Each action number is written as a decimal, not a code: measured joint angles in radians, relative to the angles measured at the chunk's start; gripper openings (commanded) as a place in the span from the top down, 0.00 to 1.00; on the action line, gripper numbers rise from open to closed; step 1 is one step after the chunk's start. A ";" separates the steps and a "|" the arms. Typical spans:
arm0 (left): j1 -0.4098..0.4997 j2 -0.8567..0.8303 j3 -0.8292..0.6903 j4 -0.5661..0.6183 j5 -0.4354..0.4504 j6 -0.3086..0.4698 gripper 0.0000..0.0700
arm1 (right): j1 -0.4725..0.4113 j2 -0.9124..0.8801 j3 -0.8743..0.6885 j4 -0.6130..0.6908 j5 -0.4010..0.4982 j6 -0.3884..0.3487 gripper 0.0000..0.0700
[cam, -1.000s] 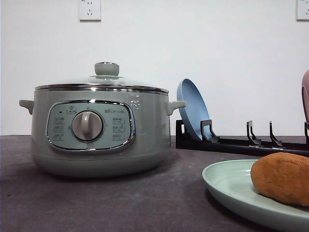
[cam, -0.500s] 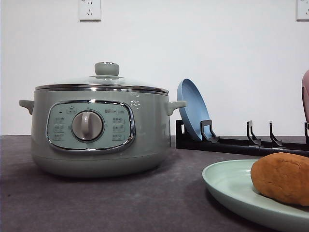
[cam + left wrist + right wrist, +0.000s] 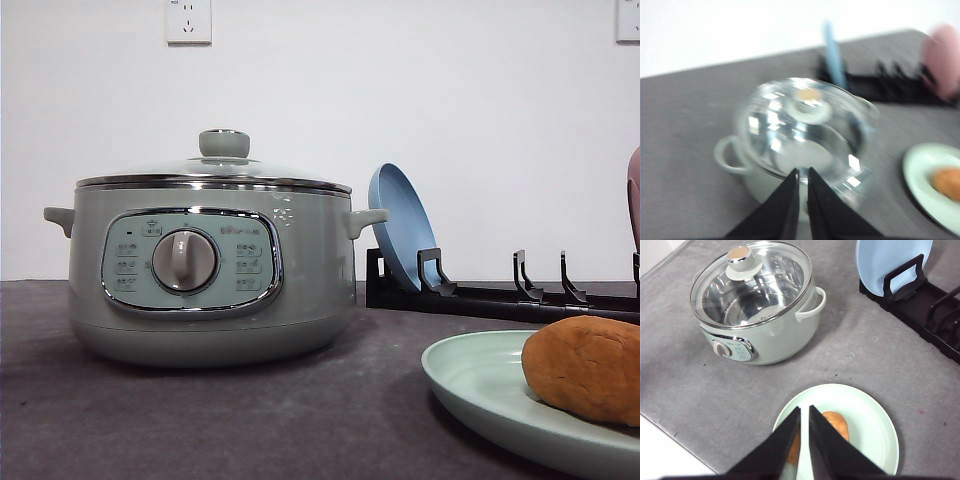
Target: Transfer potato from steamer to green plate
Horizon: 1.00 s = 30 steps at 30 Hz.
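The pale green steamer (image 3: 190, 265) stands on the left of the dark table with its glass lid on. In the right wrist view the steamer (image 3: 757, 300) shows bare metal through the lid. The orange-brown potato (image 3: 585, 368) lies on the green plate (image 3: 470, 385) at the front right. My right gripper (image 3: 804, 409) hangs shut above the green plate (image 3: 870, 430), over the near end of the potato (image 3: 837, 424), with nothing held. My left gripper (image 3: 803, 171) is shut and empty above the steamer (image 3: 805, 130); this view is blurred. The plate (image 3: 920, 170) and potato (image 3: 947, 181) show there too.
A blue plate (image 3: 400, 225) stands upright in a black rack (image 3: 500, 300) behind the green plate. A pink object (image 3: 634, 200) is at the right edge. The table's front edge (image 3: 670, 440) runs well away from the steamer.
Everything in the front view sits a few pixels further right than before. Steamer, plate and potato keep their places relative to each other.
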 measured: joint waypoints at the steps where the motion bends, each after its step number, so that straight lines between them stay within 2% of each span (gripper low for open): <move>1: 0.045 -0.021 -0.057 0.062 0.000 0.000 0.97 | 0.000 0.000 0.000 0.000 0.000 0.000 0.98; 6: 0.251 -0.154 -0.378 0.396 0.000 0.004 0.97 | 0.000 0.000 0.000 0.000 0.000 0.000 0.98; 9: 0.321 -0.254 -0.548 0.496 -0.002 0.005 0.97 | 0.000 0.000 0.000 0.000 0.000 0.000 0.98; 13: 0.354 -0.363 -0.716 0.497 -0.001 0.006 0.97 | 0.000 0.000 0.000 0.000 0.000 0.000 0.98; 17: 0.371 -0.445 -0.814 0.494 -0.001 0.005 0.97 | 0.000 0.000 0.000 0.000 0.000 0.000 0.98; 23: 0.393 -0.515 -0.898 0.504 -0.001 -0.027 0.97 | 0.000 0.000 0.000 0.000 0.000 0.000 0.98; 30: 0.393 -0.527 -0.933 0.569 0.000 -0.043 0.97 | 0.000 0.000 0.000 0.000 0.000 0.000 0.98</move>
